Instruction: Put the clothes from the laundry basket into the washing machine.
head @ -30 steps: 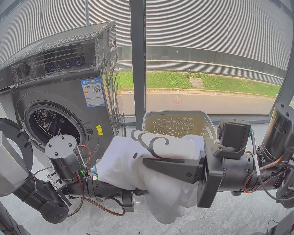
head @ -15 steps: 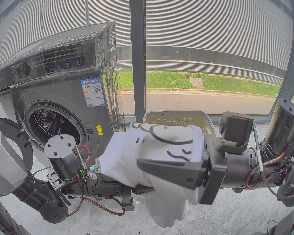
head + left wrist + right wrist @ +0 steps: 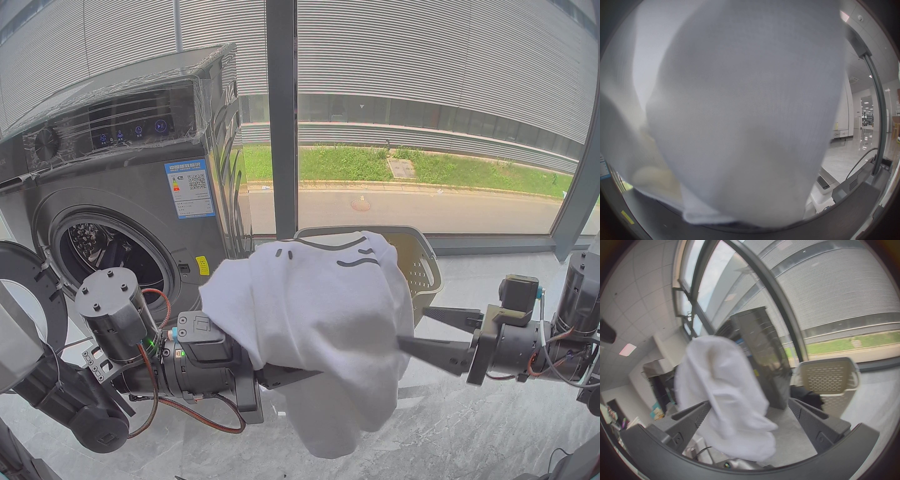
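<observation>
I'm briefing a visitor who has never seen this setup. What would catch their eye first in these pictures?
First, the big white garment, which is draped over the end of the left arm and hangs in mid-air in front of the laundry basket. Next come the right gripper, open at the cloth's edge, and the washing machine on the left, with its round door open.

Grass (image 3: 437, 169) and a road (image 3: 406, 212) are being shown outside. The window (image 3: 450, 94) is being split by a grey post (image 3: 281, 125).
</observation>
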